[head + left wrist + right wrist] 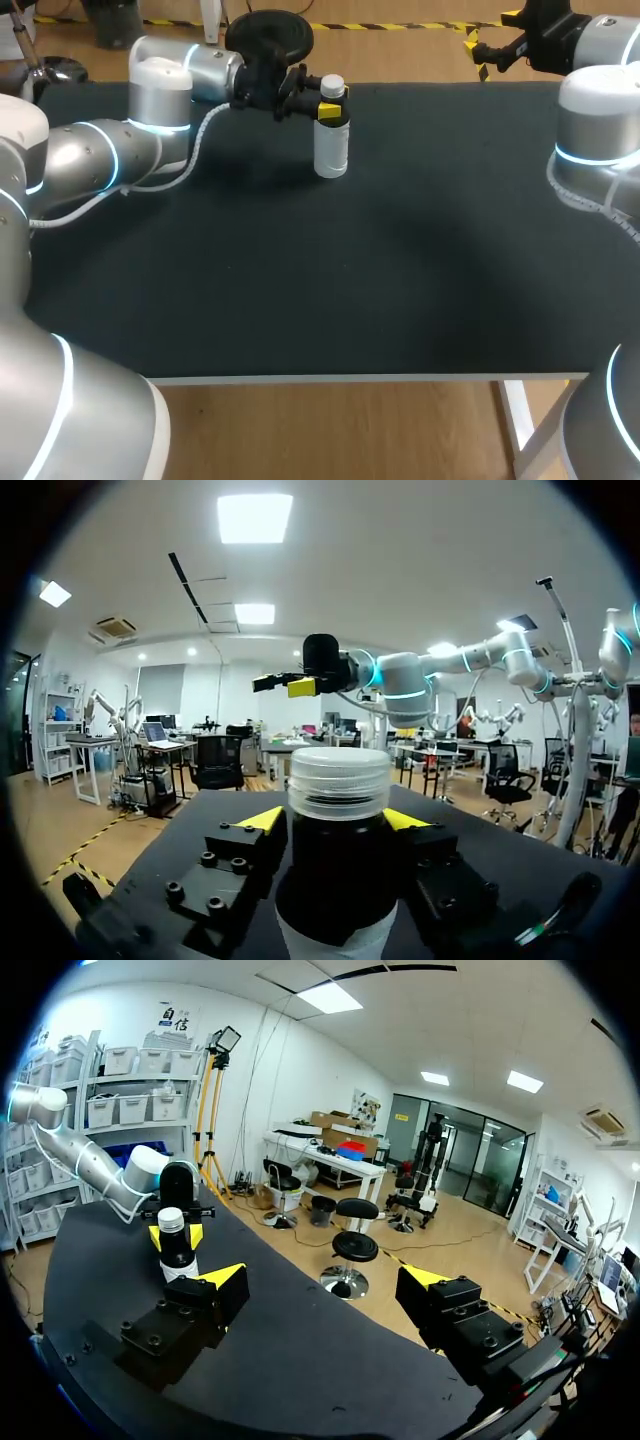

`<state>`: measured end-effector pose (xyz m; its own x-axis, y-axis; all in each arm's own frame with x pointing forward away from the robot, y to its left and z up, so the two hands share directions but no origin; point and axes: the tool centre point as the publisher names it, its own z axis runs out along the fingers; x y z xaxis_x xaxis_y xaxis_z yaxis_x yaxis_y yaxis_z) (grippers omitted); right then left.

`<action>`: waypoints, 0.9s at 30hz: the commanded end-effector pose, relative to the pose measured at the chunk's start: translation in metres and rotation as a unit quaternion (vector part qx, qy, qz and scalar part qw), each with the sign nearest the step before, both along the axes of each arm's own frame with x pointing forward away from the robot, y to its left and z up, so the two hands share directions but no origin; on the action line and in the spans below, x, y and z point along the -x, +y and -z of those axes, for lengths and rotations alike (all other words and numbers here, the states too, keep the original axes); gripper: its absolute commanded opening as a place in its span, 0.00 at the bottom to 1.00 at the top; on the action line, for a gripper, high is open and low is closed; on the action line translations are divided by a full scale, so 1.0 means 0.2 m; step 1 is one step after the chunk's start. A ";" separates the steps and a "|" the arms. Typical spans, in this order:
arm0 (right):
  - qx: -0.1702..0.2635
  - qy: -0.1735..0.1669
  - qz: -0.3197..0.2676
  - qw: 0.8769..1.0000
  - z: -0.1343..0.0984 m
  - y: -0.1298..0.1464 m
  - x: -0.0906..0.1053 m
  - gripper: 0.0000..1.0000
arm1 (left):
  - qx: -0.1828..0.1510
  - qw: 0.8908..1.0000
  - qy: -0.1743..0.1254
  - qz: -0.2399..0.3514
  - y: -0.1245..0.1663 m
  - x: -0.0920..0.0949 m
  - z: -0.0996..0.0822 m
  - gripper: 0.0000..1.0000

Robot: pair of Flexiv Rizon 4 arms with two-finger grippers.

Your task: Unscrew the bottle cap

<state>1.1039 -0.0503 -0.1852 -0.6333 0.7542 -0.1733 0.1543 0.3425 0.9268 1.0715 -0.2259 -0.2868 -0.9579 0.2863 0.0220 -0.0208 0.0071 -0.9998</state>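
Yellow tips of my left hand (329,102) clamp the plastic bottle (331,150) from both sides just under its white cap (333,84), the bottle upright on the black desk (300,290). My worry: the hold is narrow, so a twist on the cap could spin the bottle between the fingers or tip it. Whether the bottle holds anything I cannot tell; the cap is on. Well apart, across the bottle from that hand, my right hand (325,1278) hangs released, nothing between its fingers; a misaligned approach could knock the bottle over.
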 end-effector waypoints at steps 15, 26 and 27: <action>0.001 0.001 0.000 1.000 0.00 0.00 0.00 1.00 | -0.001 0.996 -0.031 0.080 0.00 -0.03 0.00 0.00; 0.001 0.001 0.000 1.000 0.00 0.00 0.00 1.00 | 0.020 0.997 -0.037 0.072 0.02 -0.04 -0.02 0.00; 0.001 0.001 0.000 1.000 0.00 0.00 0.00 1.00 | 0.021 0.997 -0.036 0.071 0.02 -0.04 -0.02 0.00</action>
